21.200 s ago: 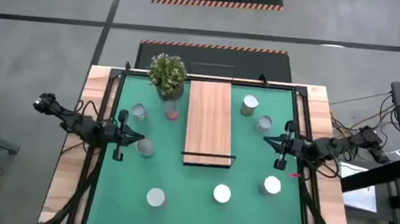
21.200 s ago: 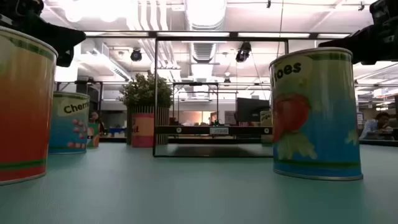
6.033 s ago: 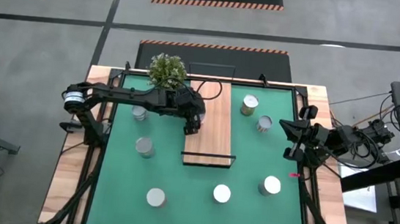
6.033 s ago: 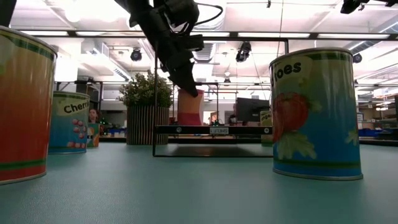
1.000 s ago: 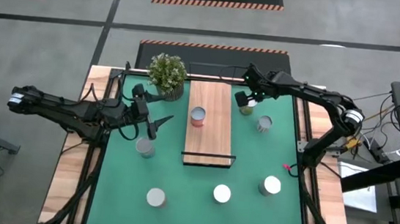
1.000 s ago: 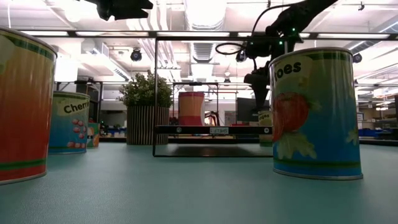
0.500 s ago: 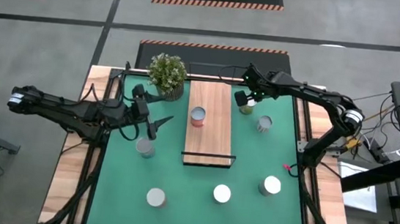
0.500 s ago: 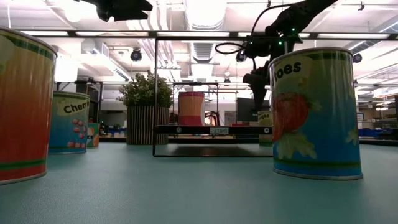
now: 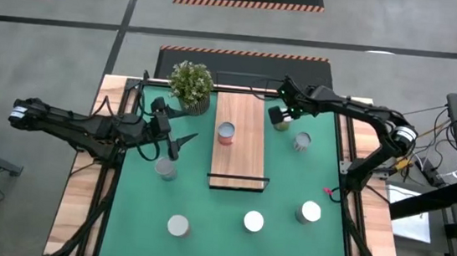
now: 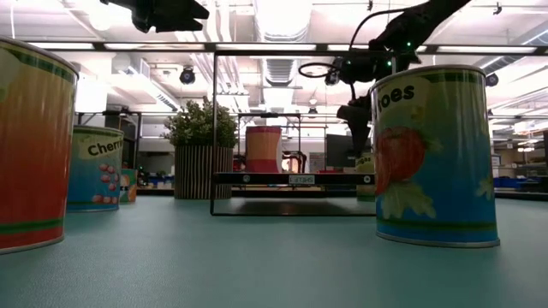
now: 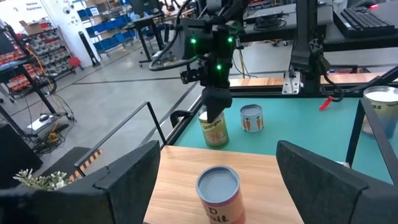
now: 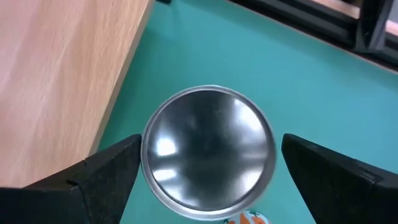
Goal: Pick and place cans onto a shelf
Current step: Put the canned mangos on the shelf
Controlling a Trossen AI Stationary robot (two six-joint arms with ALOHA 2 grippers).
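A red-labelled can (image 9: 226,133) stands upright on the wooden shelf (image 9: 236,158), resting on its base. My right gripper (image 9: 278,116) hovers open above an orange-labelled can (image 12: 208,152) on the green mat just right of the shelf. Its fingers (image 12: 106,177) stand on either side of the can's silvery top, and I see no contact. My left gripper (image 9: 183,143) waits open above the mat, left of the shelf, pointing at the red can (image 11: 217,193). Other cans stand on the mat, one (image 9: 301,141) close to the right gripper.
A potted plant (image 9: 191,84) stands at the shelf's far left corner. Loose cans stand at the mat's near side (image 9: 177,225), (image 9: 253,222), (image 9: 310,211) and by the left arm (image 9: 164,168). A black frame (image 9: 114,176) edges the mat.
My right gripper has shifted over the orange-labelled can beside the shelf and has opened. The red-labelled can has moved from the mat onto the shelf, and the left arm has moved too.
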